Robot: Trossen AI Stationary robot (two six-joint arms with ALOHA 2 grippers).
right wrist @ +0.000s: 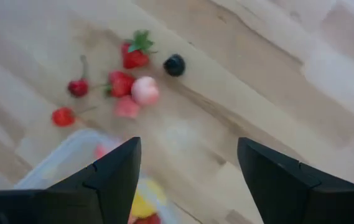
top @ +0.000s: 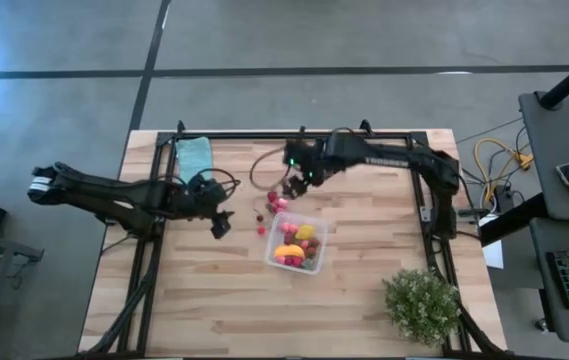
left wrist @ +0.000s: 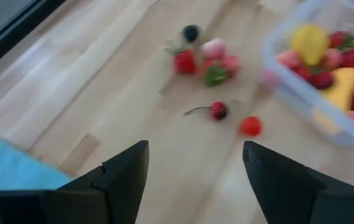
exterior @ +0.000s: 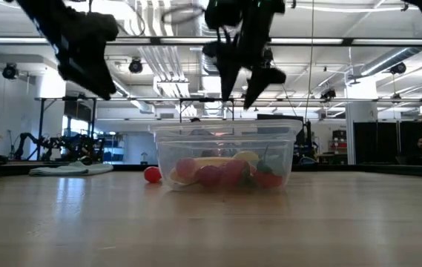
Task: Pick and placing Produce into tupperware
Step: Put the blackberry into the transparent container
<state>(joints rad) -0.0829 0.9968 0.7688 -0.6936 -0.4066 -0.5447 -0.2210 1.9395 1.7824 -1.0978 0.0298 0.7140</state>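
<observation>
Open, empty right gripper (top: 289,187) is poised above small red and pink produce pieces (top: 272,207) left of the clear square plastic tupperware (top: 297,244); the left gripper (top: 221,223), likewise open and empty, is held nearby. Round pieces may be nudged into rolling away.

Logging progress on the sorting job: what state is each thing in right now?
tupperware: lidless, upright, partly filled with produce.
loose produce: scattered on the table beside the tub.
left gripper: open, empty.
right gripper: open, empty, above the loose pieces.
teal cloth: folded, flat.
</observation>
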